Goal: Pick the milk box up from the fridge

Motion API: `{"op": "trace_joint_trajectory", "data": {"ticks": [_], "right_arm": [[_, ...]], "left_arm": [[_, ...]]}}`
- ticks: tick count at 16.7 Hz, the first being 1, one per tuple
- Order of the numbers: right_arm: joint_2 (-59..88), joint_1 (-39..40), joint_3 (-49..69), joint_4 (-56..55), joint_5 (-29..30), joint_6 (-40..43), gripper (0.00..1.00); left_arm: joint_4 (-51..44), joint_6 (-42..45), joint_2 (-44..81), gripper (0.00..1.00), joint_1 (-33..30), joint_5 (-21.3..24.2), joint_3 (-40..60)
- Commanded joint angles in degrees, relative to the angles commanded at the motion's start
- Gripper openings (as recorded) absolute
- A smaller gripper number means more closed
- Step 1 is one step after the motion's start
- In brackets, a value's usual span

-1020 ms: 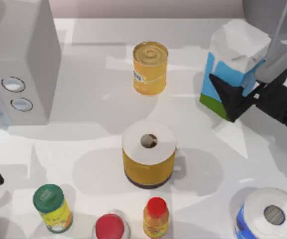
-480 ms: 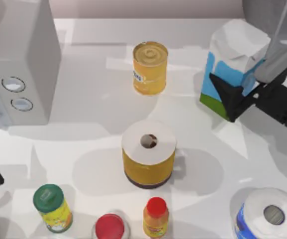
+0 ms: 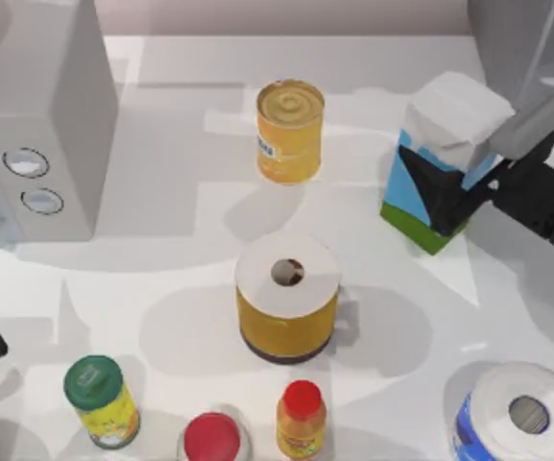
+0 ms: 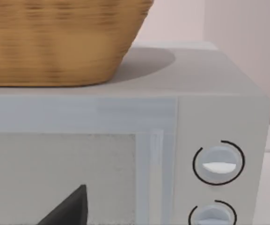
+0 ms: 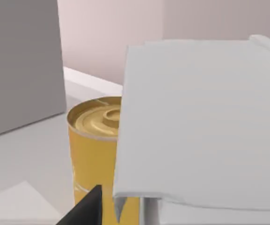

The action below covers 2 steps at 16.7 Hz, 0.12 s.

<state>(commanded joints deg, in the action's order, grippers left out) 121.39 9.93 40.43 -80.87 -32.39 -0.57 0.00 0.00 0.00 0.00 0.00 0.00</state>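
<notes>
Two black fingers of our right gripper (image 3: 454, 192) are open around the tall blue-and-white milk box (image 3: 440, 158) in the frame's upper right, near the dark grey fridge (image 3: 521, 38); we should close them, then lift straight, keeping it upright.

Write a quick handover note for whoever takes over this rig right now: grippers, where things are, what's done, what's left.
Right gripper: open around the milk box, at the table's right side, in front of the fridge.
Left gripper: parked at the table's left edge, facing the grey box with dials.
Milk box: loose and tilted; whether its green base is off the table is unclear.
Done: gripper around the box.
Left: probably grasp and lift the box clear, watching the yellow can nearby.
</notes>
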Motion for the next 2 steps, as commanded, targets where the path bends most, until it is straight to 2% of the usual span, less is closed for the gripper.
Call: {"op": "trace_joint_trajectory", "data": {"ticks": [2], "right_arm": [[0.00,0.00,0.00,0.00,0.00,0.00,1.00]], "left_arm": [[0.00,0.00,0.00,1.00,0.00,0.00,0.00]]}}
